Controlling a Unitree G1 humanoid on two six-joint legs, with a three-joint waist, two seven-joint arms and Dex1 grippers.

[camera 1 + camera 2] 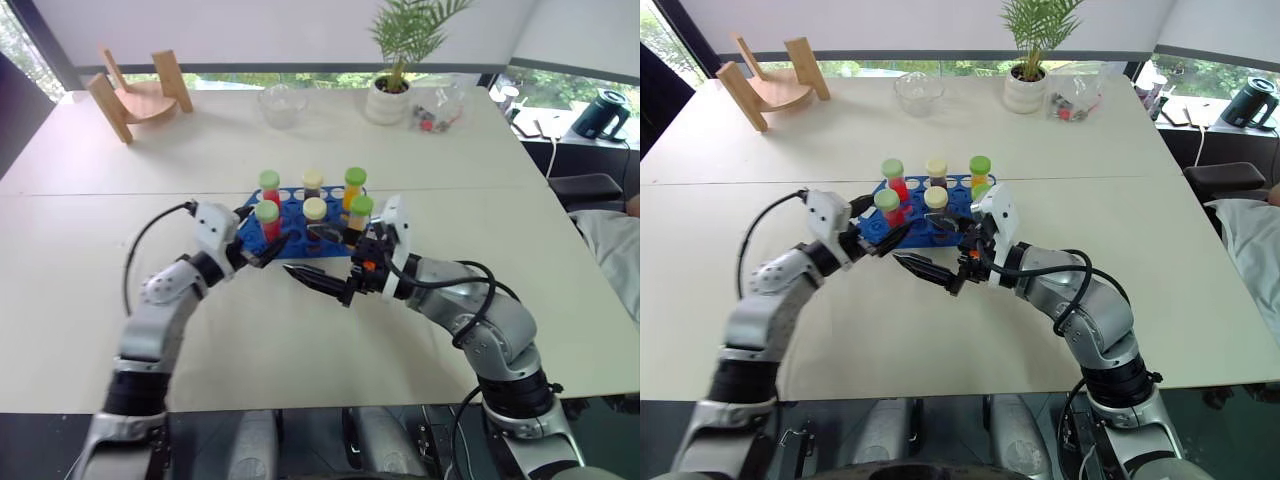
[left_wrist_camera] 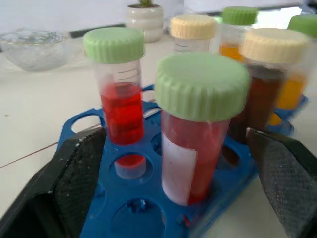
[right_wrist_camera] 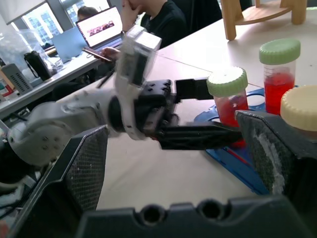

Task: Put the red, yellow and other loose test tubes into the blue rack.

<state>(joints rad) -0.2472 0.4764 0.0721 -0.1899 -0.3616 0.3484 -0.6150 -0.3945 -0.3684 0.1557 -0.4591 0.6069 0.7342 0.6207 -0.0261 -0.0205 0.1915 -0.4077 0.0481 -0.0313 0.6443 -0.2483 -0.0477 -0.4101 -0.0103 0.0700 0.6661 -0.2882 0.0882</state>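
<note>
Left wrist view: left jaws' black textured fingers [image 2: 74,183] stand spread apart, flanking but not pinching the near clear plastic tube of red liquid with pale green screw cap [image 2: 198,129], which sits upright in a front hole of the blue plastic rack [image 2: 133,213]. Left gripper [image 1: 262,250]: open, empty. Right gripper [image 1: 322,280]: open, empty, held well up over the rack's front edge. Rack contents: six capped tubes, red, dark brown and orange-yellow, all upright. No loose tube seen on the tabletop. Step judged: release and withdrawal. Advice: back the left fingers straight out along their own line, clear of the cap, without nudging the rack or its neighbours.
</note>
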